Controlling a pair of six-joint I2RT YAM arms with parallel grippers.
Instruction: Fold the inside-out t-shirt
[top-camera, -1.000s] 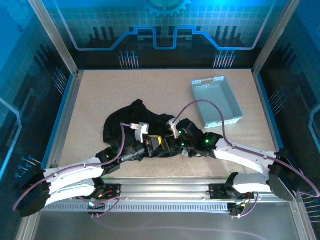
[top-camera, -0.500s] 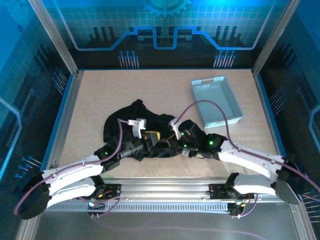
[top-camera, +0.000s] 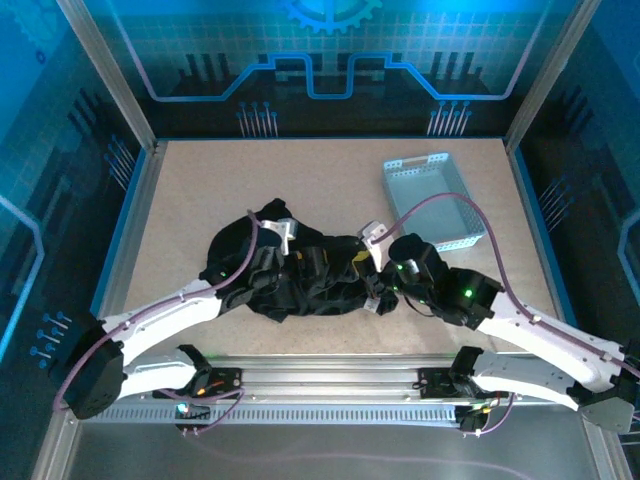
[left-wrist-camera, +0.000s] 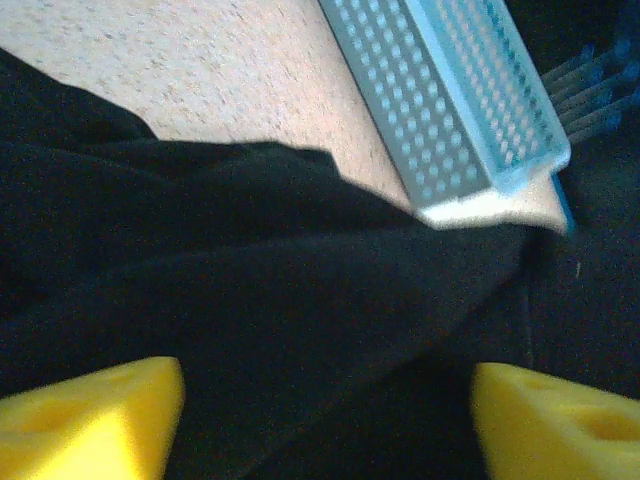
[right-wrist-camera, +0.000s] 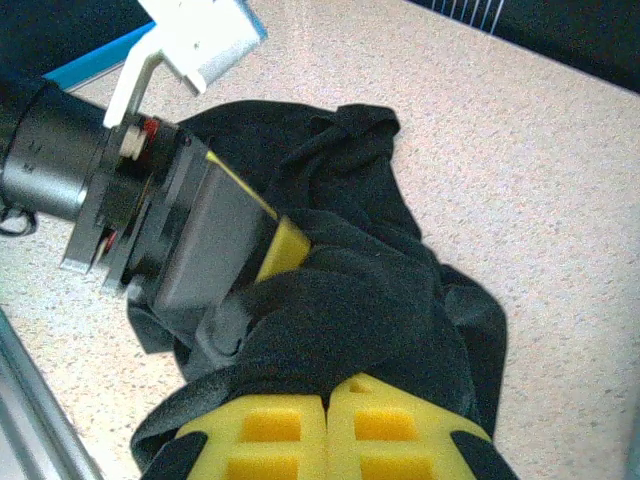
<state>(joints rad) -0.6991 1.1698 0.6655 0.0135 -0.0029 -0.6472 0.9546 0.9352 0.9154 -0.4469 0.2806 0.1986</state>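
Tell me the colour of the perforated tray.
Light bluish grey; the tray shows best in the top external view.

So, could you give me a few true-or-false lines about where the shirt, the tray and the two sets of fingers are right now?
1. The black t-shirt lies neatly folded flat. False: it is a crumpled heap on the table.
2. The grey tray has no part of the shirt in it. True.
3. The left fingers stand wide apart above the fabric. True.
4. The right fingers are spread open. False: they are pressed together, with fabric bunched at their tips.
5. The tray sits to the left of the shirt. False: it is beyond the shirt, on the right.
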